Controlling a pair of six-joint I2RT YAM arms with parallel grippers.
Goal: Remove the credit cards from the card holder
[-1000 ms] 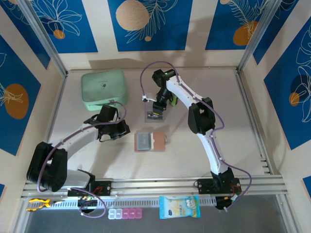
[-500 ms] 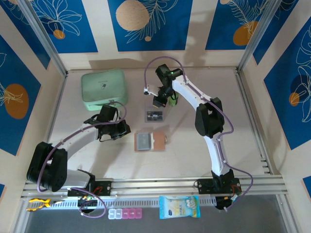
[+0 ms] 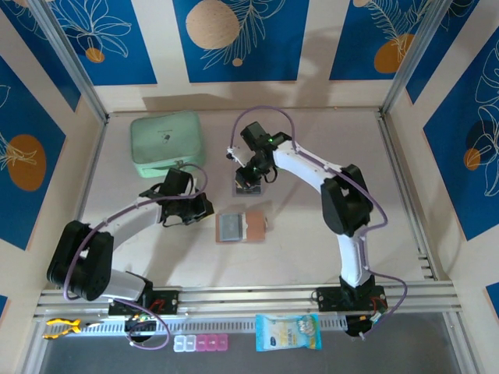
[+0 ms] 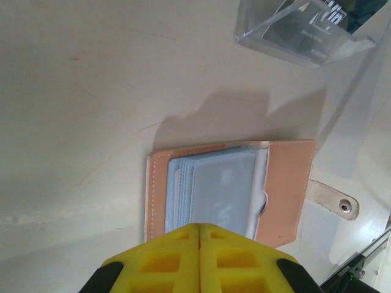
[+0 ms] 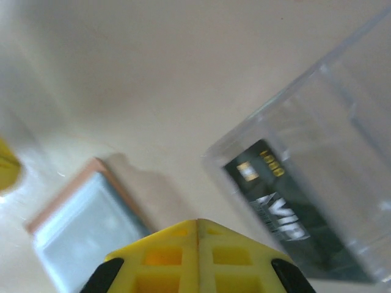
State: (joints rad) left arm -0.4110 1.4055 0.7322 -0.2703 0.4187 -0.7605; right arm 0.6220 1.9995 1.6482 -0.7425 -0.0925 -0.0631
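– Blue-and-white packet (image 3: 288,333) on the near side of the rail, between the two arm bases. What lies beyond it on the table?
– The card holder (image 3: 240,227), about mid-table. It lies open and flat, tan leather around the edge, greyish clear pockets facing up, and its snap tab (image 4: 333,198) spread out to the right. Whether any cards sit in those pockets cannot be told.
– And the left gripper?
– The left gripper (image 3: 207,209) is just at the card holder's left side. In the wrist view its yellow fingers (image 4: 165,256) are pressed together with nothing between them.
– Farther on?
– A clear box (image 3: 248,188) stands just beyond the card holder. One dark credit card (image 5: 272,198) lies flat inside it, gold lettering up. The right gripper (image 3: 249,176) hangs over that box, and its fingers (image 5: 232,256) are likewise closed on each other, holding nothing.
– Anything at the back?
– A mint-green case (image 3: 167,142) sits at the far left, well apart from the box and the card holder.
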